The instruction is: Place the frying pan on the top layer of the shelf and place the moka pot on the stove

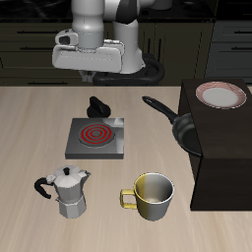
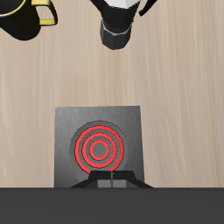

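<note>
The black frying pan rests tilted against the side of the dark shelf, its long handle pointing toward the table's back. The silver moka pot stands upright near the table's front edge, in front of the stove. The grey stove with its red coil lies in the middle of the table. My gripper hovers high up behind the stove, shut with nothing in it, apart from both the pan and the pot.
A pink-rimmed white plate lies on the shelf's flat top, toward its back. A yellowish metal mug stands near the front edge, between the moka pot and the shelf.
</note>
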Tool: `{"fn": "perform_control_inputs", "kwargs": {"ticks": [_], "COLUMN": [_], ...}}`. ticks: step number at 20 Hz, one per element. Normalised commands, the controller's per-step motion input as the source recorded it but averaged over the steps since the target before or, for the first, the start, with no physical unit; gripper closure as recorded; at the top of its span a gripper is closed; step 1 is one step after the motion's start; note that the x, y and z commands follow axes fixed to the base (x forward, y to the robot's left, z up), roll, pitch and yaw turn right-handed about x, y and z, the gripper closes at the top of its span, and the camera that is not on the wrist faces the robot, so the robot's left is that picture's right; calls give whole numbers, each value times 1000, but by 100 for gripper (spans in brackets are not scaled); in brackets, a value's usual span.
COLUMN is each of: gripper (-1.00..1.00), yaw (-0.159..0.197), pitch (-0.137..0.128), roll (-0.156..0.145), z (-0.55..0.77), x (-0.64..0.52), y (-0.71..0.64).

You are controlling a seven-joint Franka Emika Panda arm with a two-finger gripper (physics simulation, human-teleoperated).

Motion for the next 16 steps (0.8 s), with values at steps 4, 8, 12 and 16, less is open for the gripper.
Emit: {"fn": "perform_control_inputs", "kwargs": {"ticks": [4, 8, 12, 16], "gripper": [100, 100, 100, 100], "yaw": [-7, -30, 21, -4], "pitch": [-9, 7, 13, 8], "roll": [21, 16, 38, 10], "z": [-31, -144, -132, -120], "x": [-98, -28, 32, 71], "y": [84, 114, 62, 14]}}
